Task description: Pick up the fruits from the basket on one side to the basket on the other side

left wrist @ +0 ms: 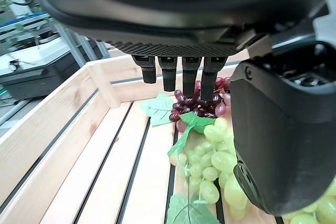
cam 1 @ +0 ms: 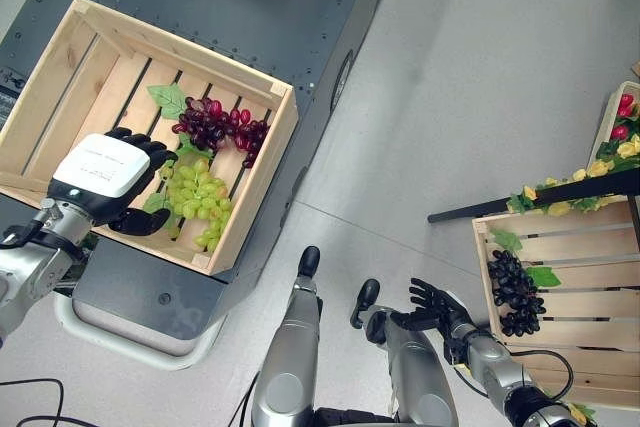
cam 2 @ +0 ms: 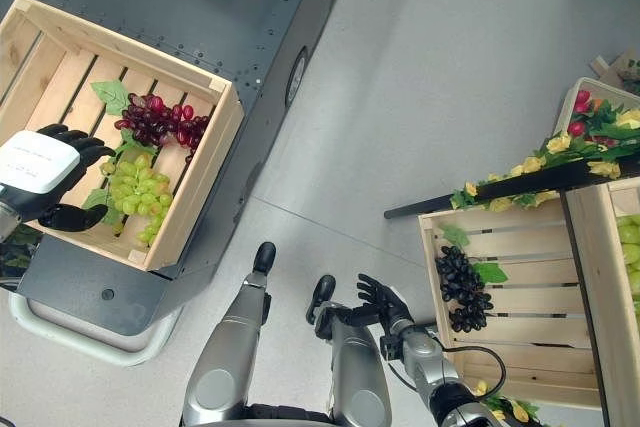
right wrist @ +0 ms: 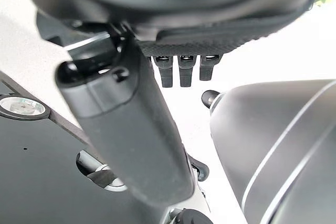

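While both open: left hand over crate; right hand above grey floor

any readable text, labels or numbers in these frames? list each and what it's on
Nothing can be read.
White cover on the left robot hand: faint grey print, too small to read.
Left crate, right crate, green grapes, red grapes, dark grapes: no print visible.
Right robot hand: no markings visible.
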### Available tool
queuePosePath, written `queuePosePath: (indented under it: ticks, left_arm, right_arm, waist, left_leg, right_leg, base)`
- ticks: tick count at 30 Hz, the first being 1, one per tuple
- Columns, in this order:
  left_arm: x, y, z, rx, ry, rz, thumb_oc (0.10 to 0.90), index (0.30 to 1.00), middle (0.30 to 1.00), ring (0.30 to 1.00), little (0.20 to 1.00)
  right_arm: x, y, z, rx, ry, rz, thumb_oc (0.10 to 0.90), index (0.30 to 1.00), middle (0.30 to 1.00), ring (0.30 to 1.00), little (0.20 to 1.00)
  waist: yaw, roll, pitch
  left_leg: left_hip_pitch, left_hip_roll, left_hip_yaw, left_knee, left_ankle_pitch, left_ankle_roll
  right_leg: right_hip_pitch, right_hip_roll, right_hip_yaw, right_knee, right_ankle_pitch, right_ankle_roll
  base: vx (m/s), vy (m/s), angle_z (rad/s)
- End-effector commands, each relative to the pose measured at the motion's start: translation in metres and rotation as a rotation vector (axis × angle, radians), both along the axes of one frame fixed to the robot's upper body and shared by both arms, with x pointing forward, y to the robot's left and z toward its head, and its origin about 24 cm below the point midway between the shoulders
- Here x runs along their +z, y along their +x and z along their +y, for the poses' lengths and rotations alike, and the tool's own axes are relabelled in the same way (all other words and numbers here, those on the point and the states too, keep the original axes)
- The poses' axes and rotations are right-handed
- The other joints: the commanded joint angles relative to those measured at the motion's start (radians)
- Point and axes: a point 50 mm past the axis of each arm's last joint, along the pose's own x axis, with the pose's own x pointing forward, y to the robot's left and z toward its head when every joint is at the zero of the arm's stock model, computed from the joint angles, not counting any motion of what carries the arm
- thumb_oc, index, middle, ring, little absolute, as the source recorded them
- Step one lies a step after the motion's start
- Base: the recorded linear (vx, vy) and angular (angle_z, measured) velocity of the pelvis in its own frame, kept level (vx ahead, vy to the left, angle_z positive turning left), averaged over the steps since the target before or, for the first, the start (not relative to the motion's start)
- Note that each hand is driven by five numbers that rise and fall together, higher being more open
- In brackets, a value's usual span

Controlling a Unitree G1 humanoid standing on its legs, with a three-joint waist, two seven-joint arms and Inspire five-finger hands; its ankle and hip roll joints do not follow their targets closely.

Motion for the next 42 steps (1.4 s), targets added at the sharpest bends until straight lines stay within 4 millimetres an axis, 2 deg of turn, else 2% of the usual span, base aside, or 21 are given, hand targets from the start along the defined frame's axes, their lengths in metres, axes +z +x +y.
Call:
queuePosePath:
  ticks: [1,8,14,23,33,42]
  left_arm:
    - [0.062,0.001,0.003,-0.021,0.053,-0.220,0.800,0.900,0.900,0.900,0.900]
    - [0.063,0.010,-0.002,-0.033,0.053,-0.241,0.800,0.900,0.900,0.900,0.900]
    - [0.054,0.019,-0.008,-0.036,0.044,-0.202,0.800,0.900,0.900,0.900,0.900]
    - [0.038,0.028,-0.013,-0.016,0.110,-0.054,0.800,0.900,0.900,0.900,0.900]
    - [0.037,0.034,-0.016,0.076,0.094,0.204,0.800,0.900,0.900,0.900,0.900]
    - [0.053,0.033,-0.018,0.163,0.084,0.341,0.800,0.900,0.900,0.900,0.900]
  right_arm:
    - [-0.002,-0.011,-0.007,-0.007,0.042,-0.011,0.800,0.900,0.900,0.900,0.900]
    - [-0.001,-0.010,-0.007,-0.002,0.047,-0.026,0.800,0.900,0.900,0.900,0.900]
    - [-0.001,-0.008,-0.007,0.008,0.039,-0.029,0.800,0.900,0.900,0.900,0.900]
    - [0.003,-0.004,-0.006,0.027,0.036,-0.048,0.800,0.900,0.900,0.900,0.900]
    - [0.006,-0.001,-0.011,0.029,0.013,-0.052,0.800,0.900,0.900,0.900,0.900]
    - [0.006,-0.001,-0.014,0.008,0.004,-0.048,0.800,0.900,0.900,0.900,0.900]
  waist:
    - [-0.008,0.032,-0.005]
    - [-0.018,0.023,-0.005]
    - [-0.029,0.010,-0.005]
    - [-0.042,0.006,-0.005]
    - [-0.046,0.010,-0.005]
    - [-0.034,0.021,-0.005]
  left_leg:
    - [-0.024,-0.066,0.084,0.048,-0.086,0.021]
    - [-0.037,-0.060,0.092,0.057,-0.089,0.020]
    - [-0.042,-0.057,0.097,0.060,-0.092,0.026]
    - [-0.044,-0.052,0.102,0.062,-0.092,0.026]
    - [-0.056,-0.049,0.103,0.066,-0.090,0.024]
    - [-0.053,-0.053,0.101,0.063,-0.089,0.020]
  right_leg:
    - [0.111,0.050,-0.027,-0.125,0.047,-0.003]
    - [0.105,0.053,-0.021,-0.132,0.050,-0.004]
    - [0.095,0.057,-0.009,-0.136,0.061,0.001]
    - [0.087,0.051,-0.003,-0.133,0.065,0.004]
    - [0.067,0.046,-0.008,-0.116,0.063,0.007]
    - [0.071,0.032,-0.031,-0.111,0.058,0.009]
  base:
    - [0.00,0.000,0.00]
    - [0.00,0.002,0.00]
    - [0.00,0.009,-0.01]
    - [0.00,0.024,-0.02]
    - [0.00,0.000,0.00]
    - [0.00,-0.006,0.01]
